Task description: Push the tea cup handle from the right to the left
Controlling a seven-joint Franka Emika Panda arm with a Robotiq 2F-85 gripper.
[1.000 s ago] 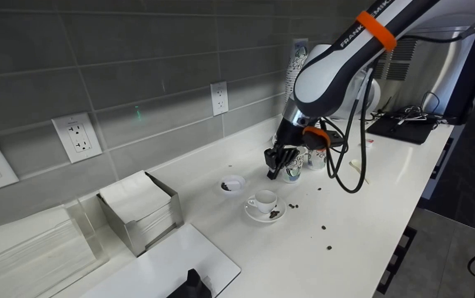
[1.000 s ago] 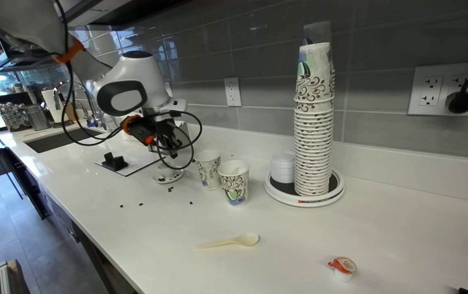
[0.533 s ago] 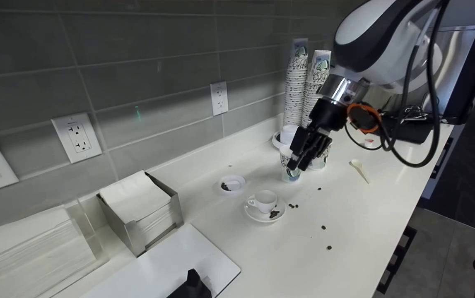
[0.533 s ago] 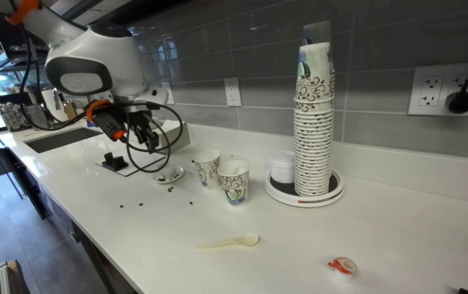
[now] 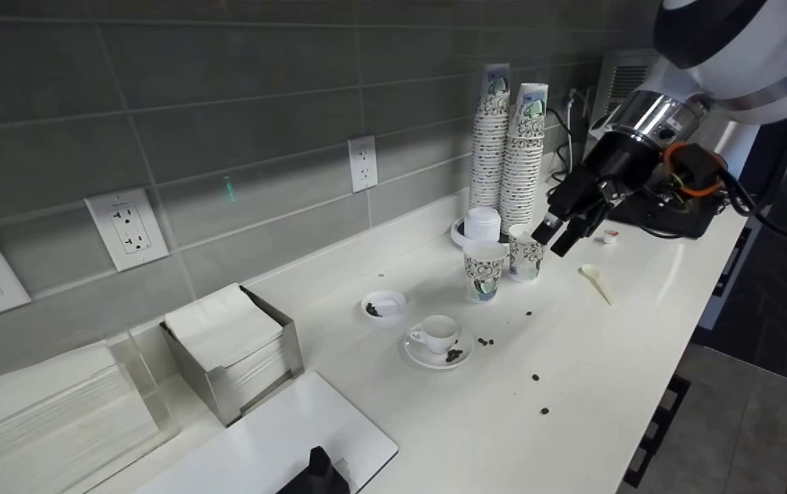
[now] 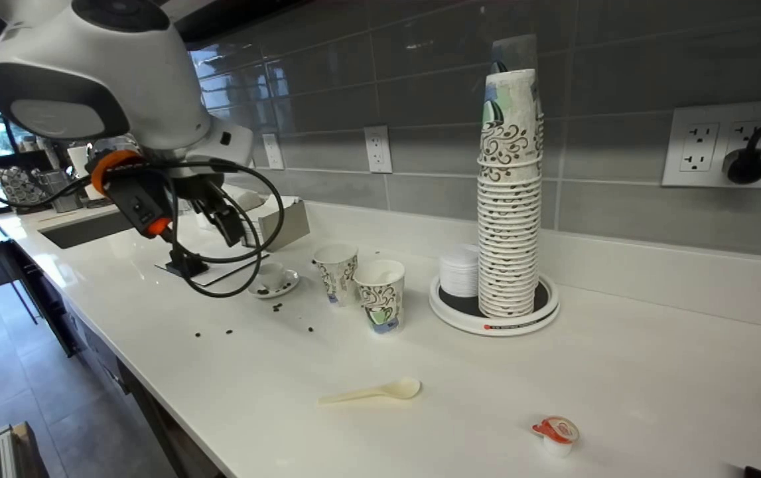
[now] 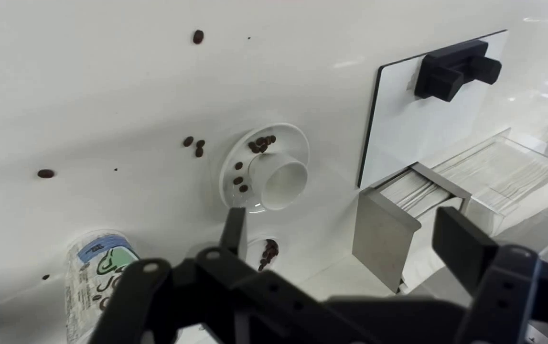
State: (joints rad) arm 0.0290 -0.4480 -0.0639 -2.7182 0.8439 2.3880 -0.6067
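The gripper (image 5: 551, 240) hung over the tabletop (image 5: 489, 425), and I saw its fingers (image 7: 233, 231) spread wide. In an exterior view, two patterned cups (image 5: 483, 271) stood to its left; nearer, and further left, the tea cup (image 5: 441, 336) sat upright on its saucer (image 5: 425, 357) beside dark beans (image 5: 455, 355), handle (image 5: 414, 335) pointing left.

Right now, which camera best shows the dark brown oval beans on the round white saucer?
The wrist view: the beans look largest there, some distinct on the saucer, beside the small white cup. Both exterior views show them only as small dark specks or clumps.
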